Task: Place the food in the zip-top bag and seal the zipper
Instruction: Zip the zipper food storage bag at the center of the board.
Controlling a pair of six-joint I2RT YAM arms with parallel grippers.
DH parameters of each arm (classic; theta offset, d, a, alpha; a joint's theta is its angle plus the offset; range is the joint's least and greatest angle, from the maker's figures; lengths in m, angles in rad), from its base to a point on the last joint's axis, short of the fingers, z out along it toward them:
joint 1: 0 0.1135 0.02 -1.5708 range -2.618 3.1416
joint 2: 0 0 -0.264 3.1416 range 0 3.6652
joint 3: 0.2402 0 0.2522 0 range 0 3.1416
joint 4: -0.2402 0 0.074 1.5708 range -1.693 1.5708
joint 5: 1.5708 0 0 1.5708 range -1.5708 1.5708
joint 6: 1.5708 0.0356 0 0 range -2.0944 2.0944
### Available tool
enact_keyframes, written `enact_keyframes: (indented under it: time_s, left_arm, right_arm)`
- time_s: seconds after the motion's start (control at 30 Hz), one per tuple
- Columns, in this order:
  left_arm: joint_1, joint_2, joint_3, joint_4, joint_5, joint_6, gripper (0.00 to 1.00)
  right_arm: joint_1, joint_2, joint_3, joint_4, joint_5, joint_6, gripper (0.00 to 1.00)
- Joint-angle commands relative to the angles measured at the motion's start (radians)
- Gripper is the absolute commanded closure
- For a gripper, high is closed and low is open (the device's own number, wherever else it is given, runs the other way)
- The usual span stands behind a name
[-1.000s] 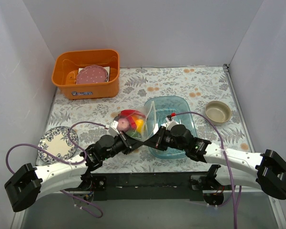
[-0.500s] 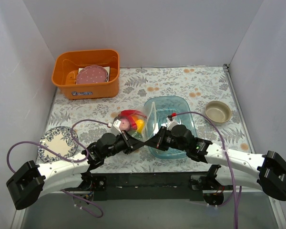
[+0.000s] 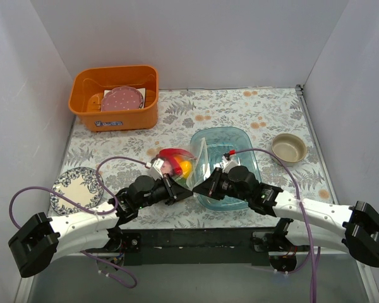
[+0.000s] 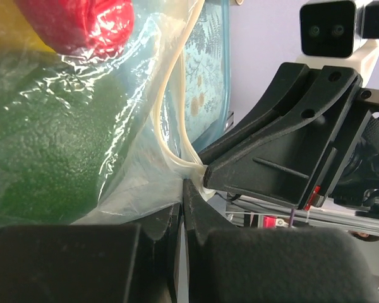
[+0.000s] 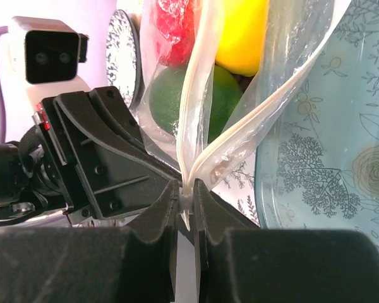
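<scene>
Right wrist view has the right gripper pinched tight on the near end of the zipper, where the two pale strips meet. Past that pinch the strips split apart, so the mouth of the zip-top bag gapes and is not yet sealed. The left gripper is clamped on the bag's film at the same corner, its fingers almost touching the other gripper's.

All the food that shows is inside the bag: a yellow lemon, a green round fruit and a red piece. The bag lies on the surface with its mouth edge held up by the grippers.

Likely troubles:
- The strips could go together misaligned if one gripper slides along the mouth while the other lets the corner twist; the seal would then skip.
- Thin, slick film may slip from the left gripper's hold under any pull, and the corner would spring open.
- With the fingers so close, a small sideways move could knock them together.
- Tilting the bag mouth-down may let the lemon roll towards the gap.
</scene>
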Motion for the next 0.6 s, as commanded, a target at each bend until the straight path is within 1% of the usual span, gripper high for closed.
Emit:
enact_keyframes:
  time_s: [0.0,0.07,0.17,0.3,0.4,0.57]
  left_arm:
    - [-0.026,-0.001,0.028,-0.007,0.152,0.026,1.00]
    - [-0.026,0.004,0.032,-0.015,0.146,0.026,1.00]
    - [-0.024,0.011,0.044,-0.027,0.139,0.028,1.00]
    - [-0.026,0.036,0.084,-0.074,0.135,0.063,1.00]
    - [-0.026,0.050,0.095,-0.075,0.141,0.063,1.00]
    - [-0.024,0.059,0.106,-0.098,0.168,0.100,1.00]
  right_arm:
    - [-0.026,0.044,0.058,0.075,0.017,0.004,0.99]
    - [-0.026,0.061,0.060,0.076,-0.051,0.008,0.99]
    - [-0.024,0.056,0.057,0.061,-0.092,0.009,0.99]
    - [-0.024,0.036,0.078,0.000,-0.088,-0.014,0.99]
    - [-0.032,0.029,0.100,-0.022,-0.037,-0.036,0.99]
    - [-0.072,0.050,0.113,0.018,-0.045,-0.039,0.99]
